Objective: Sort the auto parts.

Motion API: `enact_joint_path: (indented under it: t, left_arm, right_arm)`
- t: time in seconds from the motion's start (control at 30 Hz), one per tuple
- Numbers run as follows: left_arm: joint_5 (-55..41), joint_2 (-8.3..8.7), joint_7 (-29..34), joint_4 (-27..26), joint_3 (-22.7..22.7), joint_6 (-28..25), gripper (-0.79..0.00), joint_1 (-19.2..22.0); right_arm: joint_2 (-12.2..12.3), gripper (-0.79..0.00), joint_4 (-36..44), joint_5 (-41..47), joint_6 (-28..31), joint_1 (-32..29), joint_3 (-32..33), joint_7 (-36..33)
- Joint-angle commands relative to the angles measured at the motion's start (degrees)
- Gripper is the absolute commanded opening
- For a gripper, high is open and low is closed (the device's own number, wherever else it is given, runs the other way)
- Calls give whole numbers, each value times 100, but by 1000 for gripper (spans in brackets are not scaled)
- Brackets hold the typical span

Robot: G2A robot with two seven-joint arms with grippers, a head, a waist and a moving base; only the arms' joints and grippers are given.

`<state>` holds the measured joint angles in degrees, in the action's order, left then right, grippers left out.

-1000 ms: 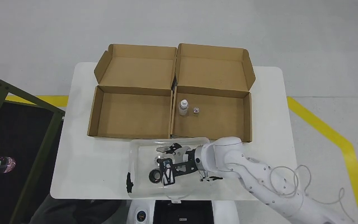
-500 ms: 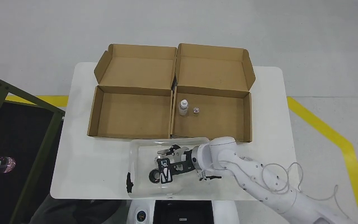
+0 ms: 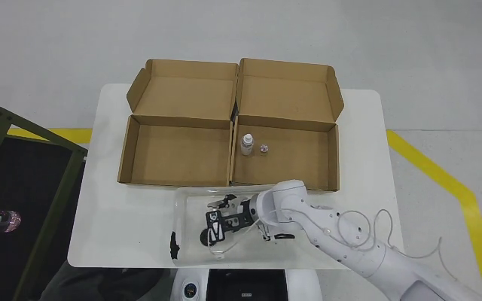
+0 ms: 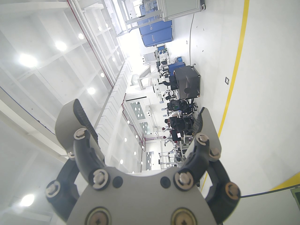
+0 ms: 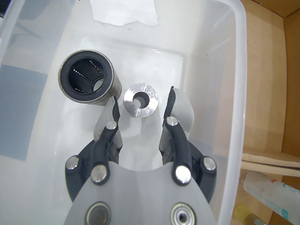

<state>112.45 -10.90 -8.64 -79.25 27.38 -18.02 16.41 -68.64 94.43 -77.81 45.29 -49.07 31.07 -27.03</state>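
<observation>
In the right wrist view, a short silver bushing with a centre hole stands on end in the clear plastic bin. My right gripper is open, one finger on each side of the bushing with small gaps. A black-and-steel linear bearing lies just beside one finger. From the top view, my right gripper sits low inside the bin, near the bearing. My left gripper is open and holds nothing, pointing out into the room.
Two open cardboard boxes stand behind the bin: the left box and the right box, which holds a white bottle and a small metal part. A black piece hangs at the bin's left edge.
My right gripper has slid a little to the left inside the bin, closer to the bearing. The boxes and their contents have not moved.
</observation>
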Motion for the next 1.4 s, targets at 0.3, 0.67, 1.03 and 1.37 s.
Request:
enact_joint_path:
  t: [0.3,0.67,1.03,1.37]
  left_arm:
    - [0,0,0,0,0,0,0,0]
    - [0,0,0,0,0,0,0,0]
    - [0,0,0,0,0,0,0,0]
    - [0,0,0,0,0,0,0,0]
  right_arm:
    - [-228,-406,-432,46,-5,204,-244,9]
    - [-304,-785,-417,99,102,255,-179,24]
    - [-207,-785,326,-46,187,85,190,294]
    - [-101,-785,921,-748,295,-24,523,931]
